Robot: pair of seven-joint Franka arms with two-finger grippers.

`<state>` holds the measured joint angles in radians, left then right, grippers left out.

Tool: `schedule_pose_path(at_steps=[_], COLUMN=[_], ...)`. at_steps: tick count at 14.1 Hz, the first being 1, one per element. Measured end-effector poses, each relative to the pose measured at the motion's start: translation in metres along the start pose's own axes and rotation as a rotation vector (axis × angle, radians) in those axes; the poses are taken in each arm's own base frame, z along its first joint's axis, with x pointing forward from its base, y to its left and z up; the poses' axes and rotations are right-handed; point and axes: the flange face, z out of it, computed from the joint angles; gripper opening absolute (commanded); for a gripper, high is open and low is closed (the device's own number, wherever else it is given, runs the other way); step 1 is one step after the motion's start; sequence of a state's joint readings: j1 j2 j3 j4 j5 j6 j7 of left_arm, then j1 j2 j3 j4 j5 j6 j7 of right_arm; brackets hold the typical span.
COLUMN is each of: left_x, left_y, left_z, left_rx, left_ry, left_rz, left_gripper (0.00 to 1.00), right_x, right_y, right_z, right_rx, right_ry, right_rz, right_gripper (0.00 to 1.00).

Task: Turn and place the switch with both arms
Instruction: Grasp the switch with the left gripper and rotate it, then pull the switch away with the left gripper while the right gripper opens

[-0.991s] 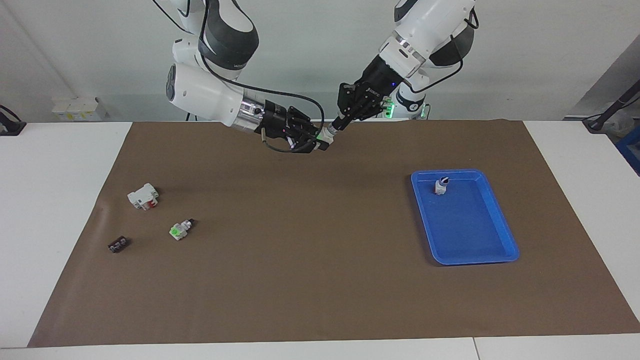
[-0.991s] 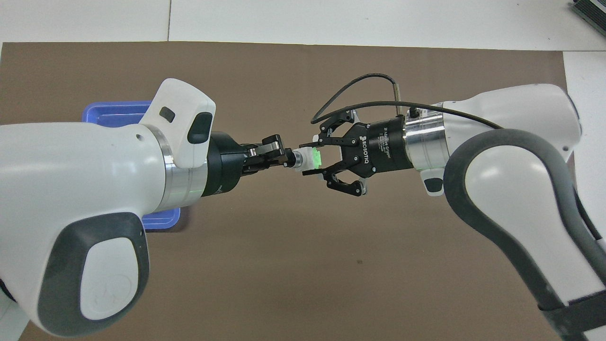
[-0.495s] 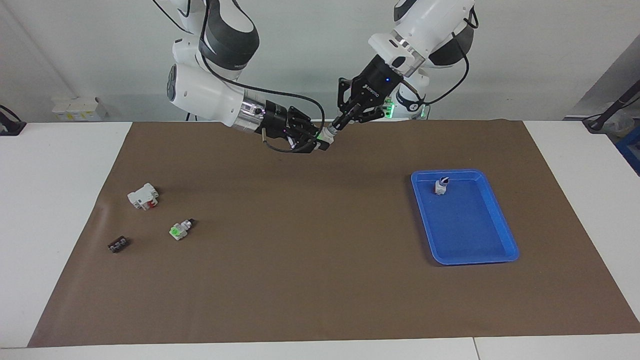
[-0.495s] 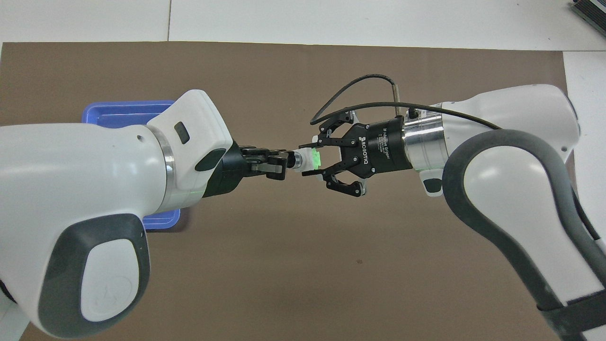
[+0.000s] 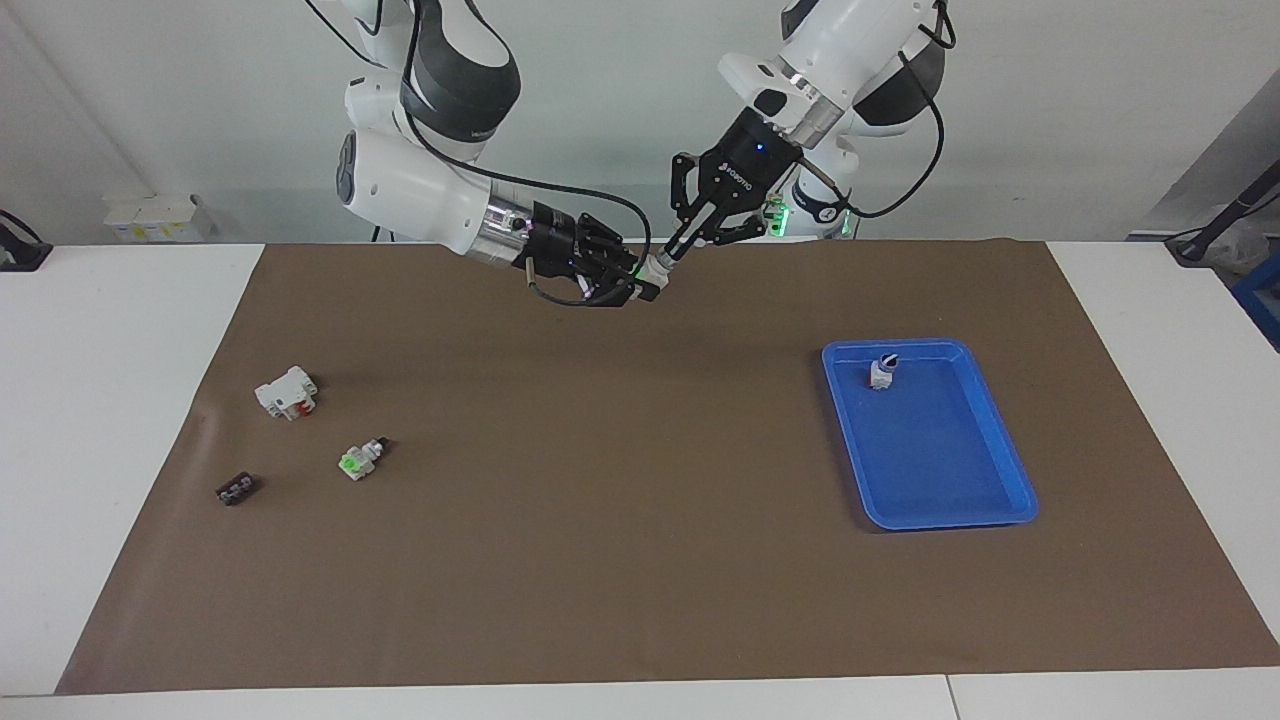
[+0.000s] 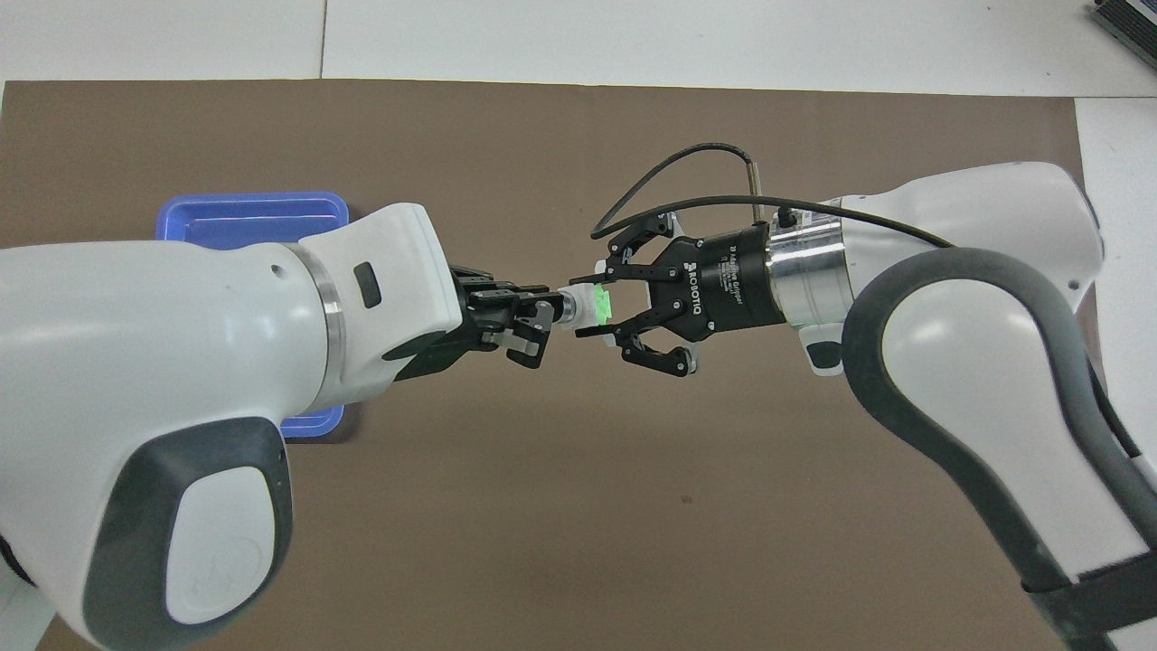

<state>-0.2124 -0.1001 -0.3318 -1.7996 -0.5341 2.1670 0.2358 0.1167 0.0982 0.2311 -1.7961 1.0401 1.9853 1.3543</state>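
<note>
Above the table (image 5: 640,600), the right claw (image 6: 604,312) clamps the selector switch (image 6: 587,306) by its green base while the left claw (image 6: 540,316) grips its knob; over-twisting could wrench it loose.

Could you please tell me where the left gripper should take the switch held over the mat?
At the knob end of the switch, coming in end-on along its axis: the right gripper clamps the green base, so it slants knob up with only that end free. The left gripper is shut there.
</note>
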Motion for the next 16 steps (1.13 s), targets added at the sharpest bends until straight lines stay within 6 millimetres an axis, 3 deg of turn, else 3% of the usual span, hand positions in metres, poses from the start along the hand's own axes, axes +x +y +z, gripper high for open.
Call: schedule_pose_path(at_steps=[4, 11, 12, 13, 14, 15, 16], left_x=[-0.0011, -0.0027, -0.0028, -0.0028, -0.0028, -0.0027, -0.0039], left_y=[0.0006, -0.0014, -0.0015, -0.0016, -0.002, -0.0021, -0.0034], left_z=[-0.0002, -0.001, -0.0012, -0.0013, -0.0015, -0.0019, -0.0016], left_rx=[0.0, -0.006, -0.006, -0.006, -0.006, -0.007, -0.004], left_ry=[-0.012, -0.029, -0.03, -0.031, -0.031, -0.031, -0.043], left_rz=[0.275, 0.338, 0.339, 0.343, 0.348, 0.353, 0.359], left_gripper=[0.0, 0.0, 0.0, 0.0, 0.0, 0.0, 0.0], right_x=[0.0, -0.0005, -0.0006, -0.0007, -0.0009, -0.0014, -0.0024], right_y=[0.001, 0.0025, 0.0026, 0.0026, 0.0027, 0.0029, 0.0027], right_z=[0.0022, 0.0054, 0.0056, 0.0057, 0.0058, 0.0058, 0.0041], right_rx=[-0.004, -0.01, -0.011, -0.011, -0.011, -0.011, -0.008], right_ry=[0.0, 0.001, 0.001, 0.001, 0.001, 0.001, 0.007], right_rz=[0.0, 0.0, 0.0, 0.002, 0.01, 0.015, 0.011], right_gripper=[0.0, 0.0, 0.07, 0.3, 0.81, 1.0, 1.0])
